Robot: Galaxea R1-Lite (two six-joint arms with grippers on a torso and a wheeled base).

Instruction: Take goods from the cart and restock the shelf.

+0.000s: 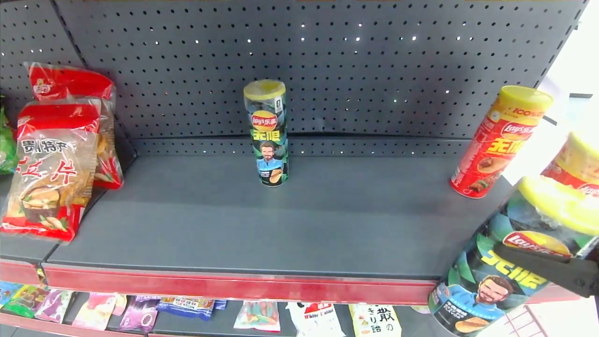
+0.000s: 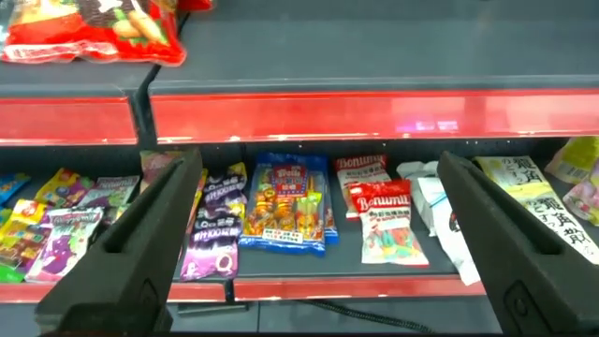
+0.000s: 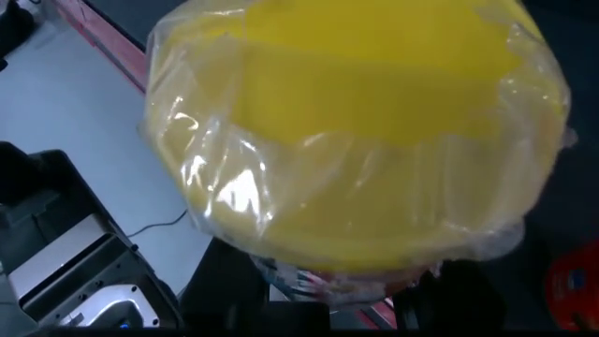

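Dark pegboard wall (image 1: 374, 70), pale grey floor (image 3: 75, 103)

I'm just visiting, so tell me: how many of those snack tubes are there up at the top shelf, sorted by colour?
Dark green cardboard tubes with yellow lids: 2, the standing dark green tube and the gripped dark green tube
Red cardboard tubes with yellow lids: 2
Total: 4
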